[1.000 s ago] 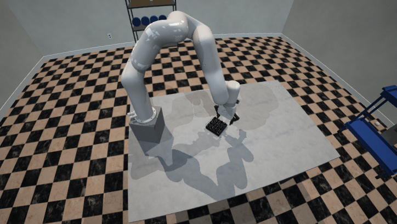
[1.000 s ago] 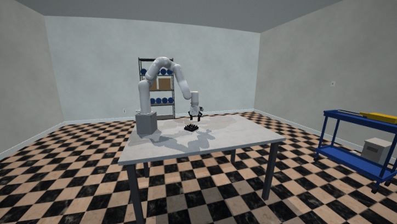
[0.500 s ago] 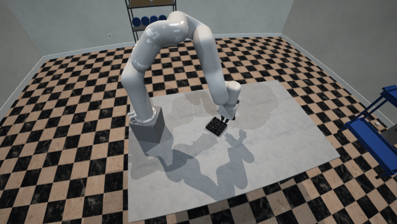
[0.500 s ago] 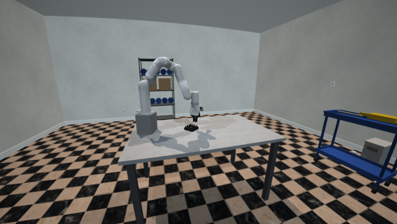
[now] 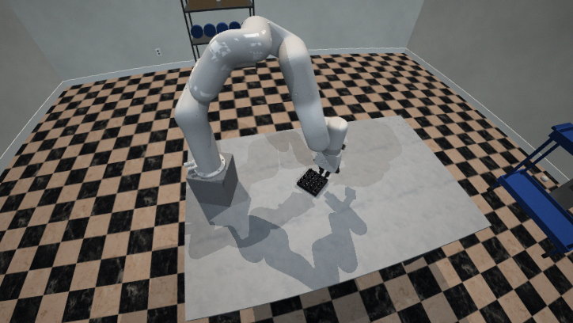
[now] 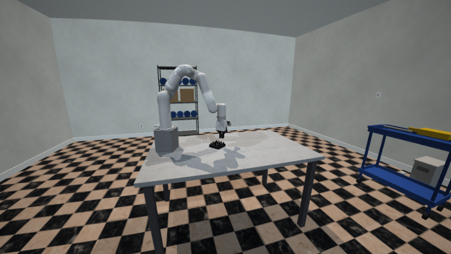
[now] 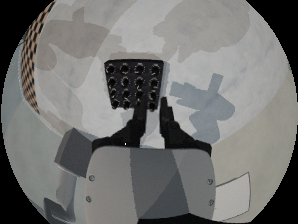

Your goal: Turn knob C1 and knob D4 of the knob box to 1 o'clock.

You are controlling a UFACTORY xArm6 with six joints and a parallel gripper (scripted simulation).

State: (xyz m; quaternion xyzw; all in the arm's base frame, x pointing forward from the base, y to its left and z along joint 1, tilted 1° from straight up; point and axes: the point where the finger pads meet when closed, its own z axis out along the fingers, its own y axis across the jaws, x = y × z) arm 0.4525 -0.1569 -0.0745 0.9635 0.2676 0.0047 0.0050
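Note:
The knob box is a small black square box with a grid of dark knobs, standing on the grey table top. It also shows in the exterior view and in the wrist view. The knob names and white lines are too small to read. My gripper points down and hovers a little above the box's edge farthest from the arm's base, apart from the knobs. In the wrist view its fingers stand close together with a narrow gap and nothing between them.
The arm's grey base block stands on the table to the left of the box. A blue cart stands off the table to the right. A shelf rack stands behind the arm by the wall.

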